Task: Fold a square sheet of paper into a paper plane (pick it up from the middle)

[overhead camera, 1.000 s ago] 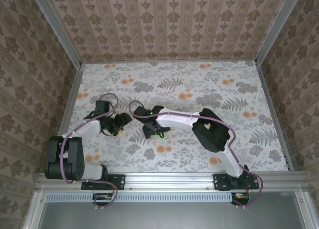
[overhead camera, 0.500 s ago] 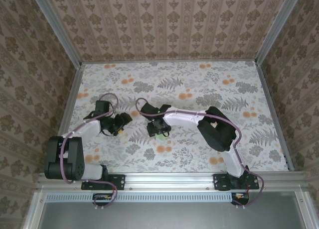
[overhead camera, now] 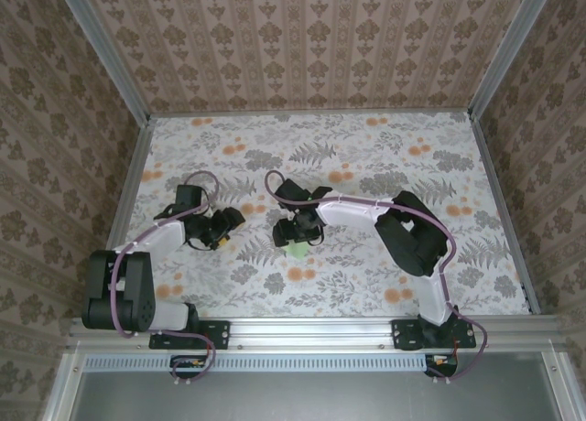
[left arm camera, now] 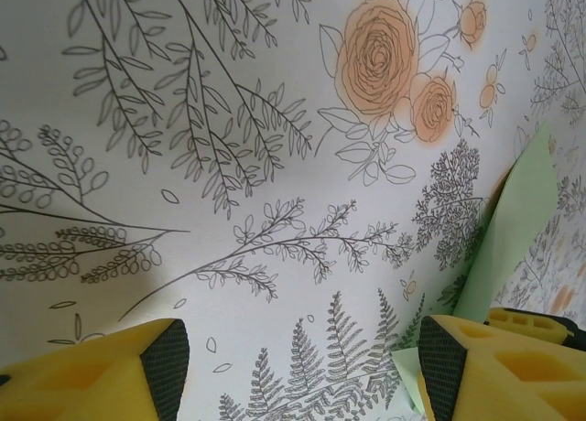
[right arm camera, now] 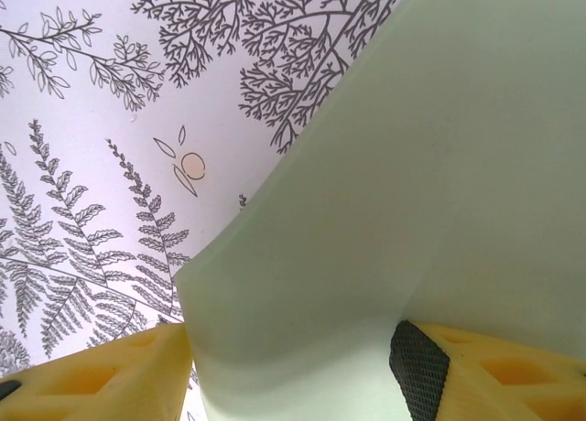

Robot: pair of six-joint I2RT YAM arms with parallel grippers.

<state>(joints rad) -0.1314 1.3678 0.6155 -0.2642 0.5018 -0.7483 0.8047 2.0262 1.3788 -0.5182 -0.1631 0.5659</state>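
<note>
The floral-print table (overhead camera: 366,156) carries everything. The right arm (overhead camera: 412,238) bends in from 5 o'clock toward the centre, and the left arm (overhead camera: 146,247) reaches in from 7 o'clock. The pale green paper (overhead camera: 295,251) sits just toward 6 o'clock of the table's middle, directly under the right gripper (overhead camera: 298,234). The sheet rises bent between that gripper's yellow fingers (right arm camera: 92,375), which stand apart; whether they pinch it I cannot tell. The left gripper (overhead camera: 224,227), at the paper's 9 o'clock, is released, with nothing between its jaws.
</note>
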